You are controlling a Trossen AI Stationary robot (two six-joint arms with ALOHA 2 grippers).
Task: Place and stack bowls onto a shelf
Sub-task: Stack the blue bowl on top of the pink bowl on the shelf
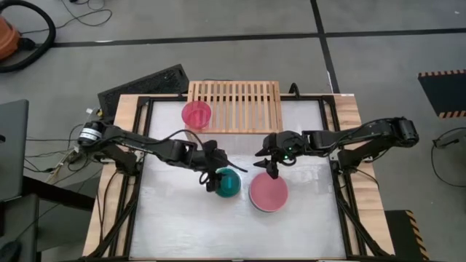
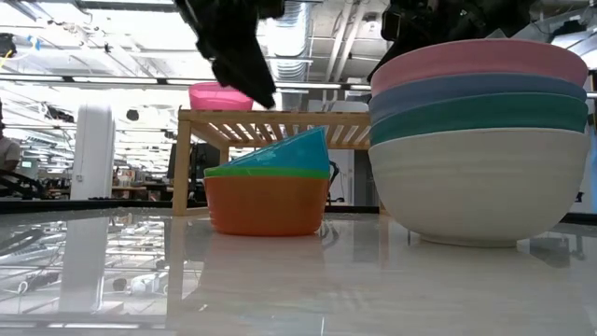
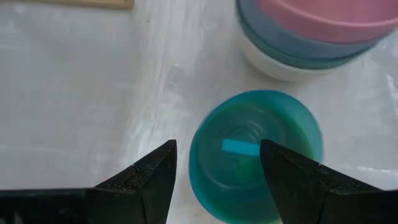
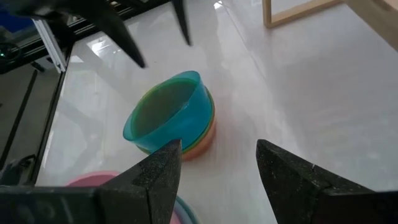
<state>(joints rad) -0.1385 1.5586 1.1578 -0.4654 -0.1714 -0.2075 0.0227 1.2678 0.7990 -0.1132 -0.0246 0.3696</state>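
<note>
The light-wood shelf (image 1: 234, 106) stands at the table's far edge, with a magenta bowl (image 1: 196, 113) on its left end. A small stack sits mid-table: a cyan bowl (image 3: 255, 155) rests tilted in an olive-green bowl (image 2: 266, 172), which sits inside an orange-red bowl (image 2: 266, 205). My left gripper (image 3: 217, 168) hovers open just above the cyan bowl's left rim. To the right stands the larger stack, pink (image 1: 268, 193) over blue (image 2: 476, 93), teal (image 2: 480, 117) and cream-white (image 2: 480, 187). My right gripper (image 1: 271, 169) is open, above that stack's far edge.
A large black slab-like object lies beyond the table's far-left corner. Dark frame rails (image 1: 338, 175) run along the table's sides. The white tabletop (image 1: 189, 225) is bare near its front edge, and the shelf's slats (image 1: 247, 109) to the right of the magenta bowl are bare.
</note>
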